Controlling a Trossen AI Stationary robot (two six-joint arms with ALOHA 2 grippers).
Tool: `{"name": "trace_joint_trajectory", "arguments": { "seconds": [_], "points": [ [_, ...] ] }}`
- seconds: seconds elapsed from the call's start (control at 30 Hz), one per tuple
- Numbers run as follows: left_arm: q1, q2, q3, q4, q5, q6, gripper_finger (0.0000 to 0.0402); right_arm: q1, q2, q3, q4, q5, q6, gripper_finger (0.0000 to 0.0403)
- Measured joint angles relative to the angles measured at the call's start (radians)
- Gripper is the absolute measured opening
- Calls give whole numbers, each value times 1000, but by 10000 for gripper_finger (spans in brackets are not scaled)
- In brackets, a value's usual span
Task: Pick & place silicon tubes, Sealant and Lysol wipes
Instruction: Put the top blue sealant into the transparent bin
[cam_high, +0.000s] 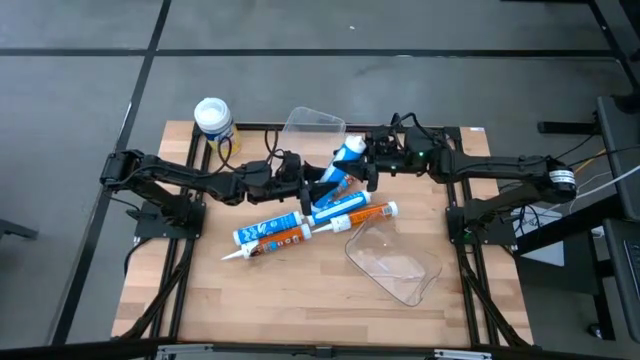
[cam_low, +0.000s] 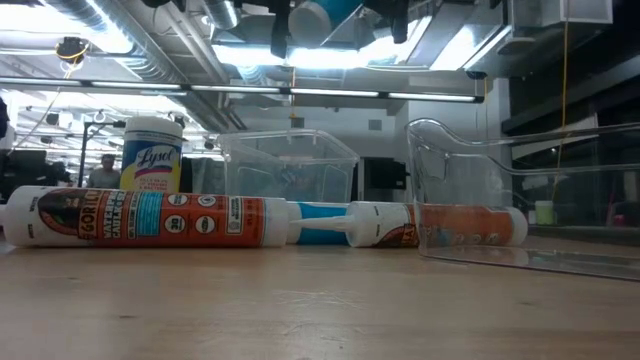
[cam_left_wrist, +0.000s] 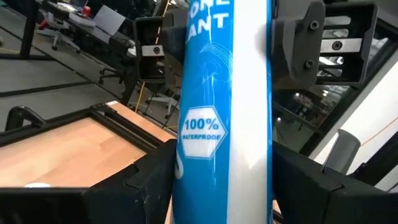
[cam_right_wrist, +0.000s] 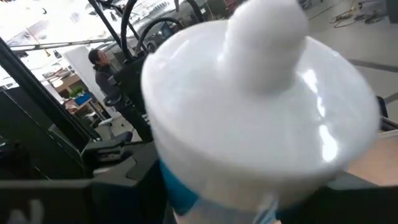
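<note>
A blue and white sealant tube is held in the air over the table's middle, between both grippers. My left gripper comes from the left and is shut on its lower part. My right gripper comes from the right and is shut near its white upper end. Two orange silicon tubes lie on their sides on the wood, end to end. The yellow Lysol wipes canister stands upright at the far left corner. My left gripper pinches the tube's blue lower body between its two fingers. The fingers lie level, from the table's left, across the tube. The tube is lifted clear and stands steeply, white end up. My right gripper pinches the tube just under its white upper end between its two fingers. It comes level from the table's right, across the tube.
One clear plastic bin lies at the far edge behind the grippers. Another clear bin lies on its side at the near right, beside an orange tube. A person shows in the room beyond the table.
</note>
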Motion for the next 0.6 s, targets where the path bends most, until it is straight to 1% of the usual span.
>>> {"name": "trace_joint_trajectory", "arguments": {
  "seconds": [0.2, 0.37, 0.47, 0.6],
  "points": [
    [2, -3, 1, 23, -37, -73, 266, -1, -8, -2, -33, 6, -33, 218],
    [10, -7, 3, 18, -33, -100, 297, -1, -7, -5, -45, 14, -44, 218],
    [13, -6, 3, 16, -34, -80, 308, -1, -7, -5, -67, 14, -40, 218],
    [14, -8, 3, 13, -44, -57, 310, -1, -22, -5, -138, -34, -29, 218]
  ]
}}
